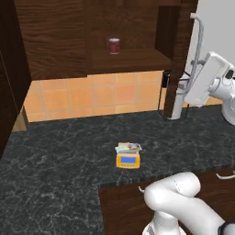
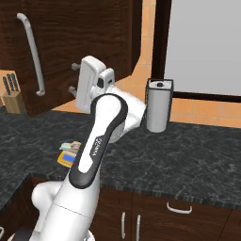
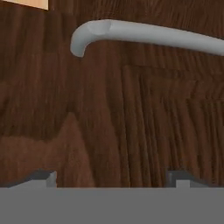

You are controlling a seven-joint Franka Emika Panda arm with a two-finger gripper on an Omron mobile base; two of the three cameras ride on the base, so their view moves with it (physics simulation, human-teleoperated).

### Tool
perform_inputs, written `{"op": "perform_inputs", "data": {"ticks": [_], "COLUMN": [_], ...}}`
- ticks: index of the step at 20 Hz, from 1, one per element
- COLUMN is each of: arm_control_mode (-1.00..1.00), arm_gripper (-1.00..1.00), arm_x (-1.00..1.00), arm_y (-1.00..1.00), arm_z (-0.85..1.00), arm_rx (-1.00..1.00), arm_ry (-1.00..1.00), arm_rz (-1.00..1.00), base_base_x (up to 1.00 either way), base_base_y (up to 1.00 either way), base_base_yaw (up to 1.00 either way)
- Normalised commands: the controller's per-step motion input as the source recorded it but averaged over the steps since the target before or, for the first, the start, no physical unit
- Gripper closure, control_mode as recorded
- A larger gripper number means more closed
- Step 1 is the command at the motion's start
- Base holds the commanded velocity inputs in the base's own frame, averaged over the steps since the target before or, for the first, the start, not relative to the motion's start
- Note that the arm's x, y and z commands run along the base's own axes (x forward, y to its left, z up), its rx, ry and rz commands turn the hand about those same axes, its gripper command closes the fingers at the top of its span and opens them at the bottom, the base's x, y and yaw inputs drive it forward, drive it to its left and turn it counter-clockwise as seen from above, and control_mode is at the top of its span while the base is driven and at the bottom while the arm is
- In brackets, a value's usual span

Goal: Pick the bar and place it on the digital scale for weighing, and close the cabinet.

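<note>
1. Left base view sits behind the arm on its left, looking forward and down over the dark tabletop toward the tiled wall and the open cabinet above.
2. Right base view is behind the arm on its right, angled down and leftward across the same tabletop, cabinet door at upper left.
3. Both share the scale, mid-tabletop in the left view, low left behind the arm in the right.
4. Hand view looks along the end effector, very close to the door's woodgrain, with the handle crossing its top.
</note>
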Motion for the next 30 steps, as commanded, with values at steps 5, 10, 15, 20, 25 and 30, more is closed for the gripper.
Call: {"op": "perform_inputs", "data": {"ticks": [5,10,15,20,25,30], "arm_control_mode": [-1.0,-1.0,-1.0,-1.0,-1.0,-1.0], "arm_gripper": [-1.0,-1.0,-1.0,-1.0,-1.0,-1.0], "arm_x": [0.98,0.9,0.9,0.94,0.68,0.68], "arm_y": [0.91,0.5,0.55,0.51,0.25,0.1], "arm_z": [0.04,0.0,0.0,-0.05,-0.03,0.0], "arm_rx": [0.0,0.0,0.0,-0.01,-0.03,-0.01], "arm_ry": [0.04,0.11,0.11,0.12,0.0,0.0], "arm_rz": [-0.05,-0.12,-0.15,-0.14,-0.14,-0.17], "base_base_x": [0.0,0.0,0.0,0.0,0.0,0.0], "base_base_y": [0.0,0.0,0.0,0.0,0.0,0.0], "base_base_yaw": [0.0,0.0,0.0,0.0,0.0,0.0]}}
